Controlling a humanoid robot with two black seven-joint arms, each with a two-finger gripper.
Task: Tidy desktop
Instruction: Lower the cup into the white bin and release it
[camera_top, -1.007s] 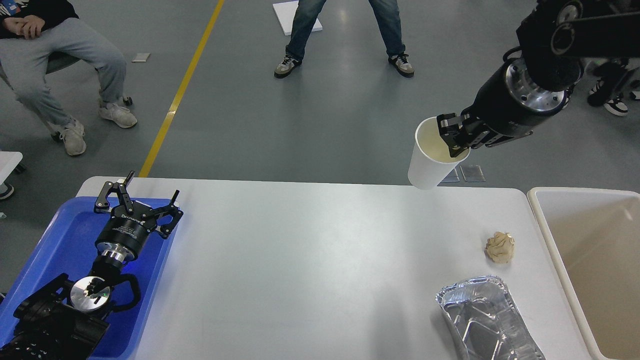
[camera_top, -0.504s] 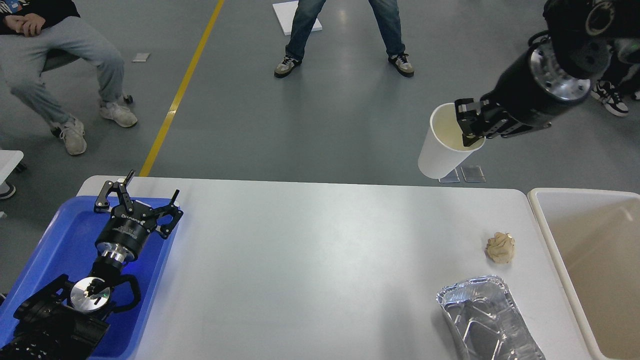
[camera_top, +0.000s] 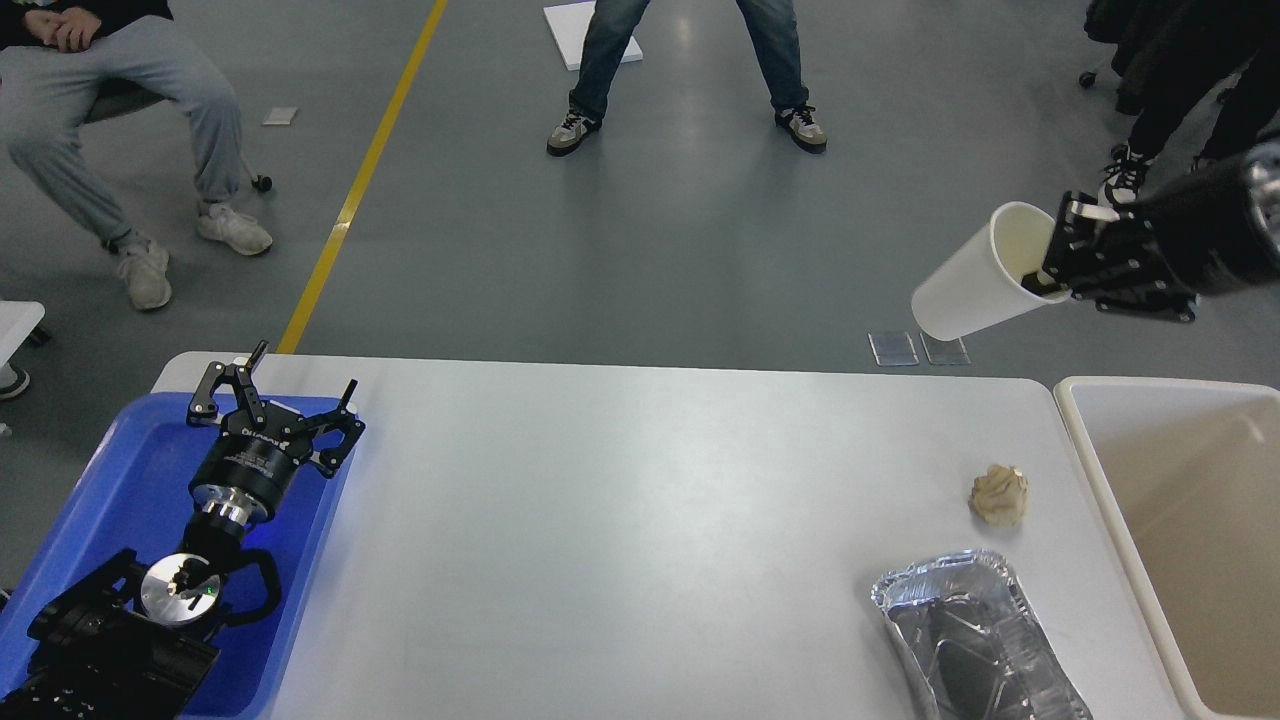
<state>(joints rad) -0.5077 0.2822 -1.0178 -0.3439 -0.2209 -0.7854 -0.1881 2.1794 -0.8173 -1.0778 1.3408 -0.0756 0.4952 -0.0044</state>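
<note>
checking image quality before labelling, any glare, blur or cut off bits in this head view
Head view: soft overhead glare streaks the middle of the desktop; the foil tray glints and is cropped at the bottom edge; the right gripper holding the paper cup is slightly motion-blurred, its arm cut off at the right edge; the left gripper over the blue tray is sharp.

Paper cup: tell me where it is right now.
The paper cup is at the head view's upper right, tilted, held at its rim by the right gripper, above the floor beyond the desktop, near the beige bin.
</note>
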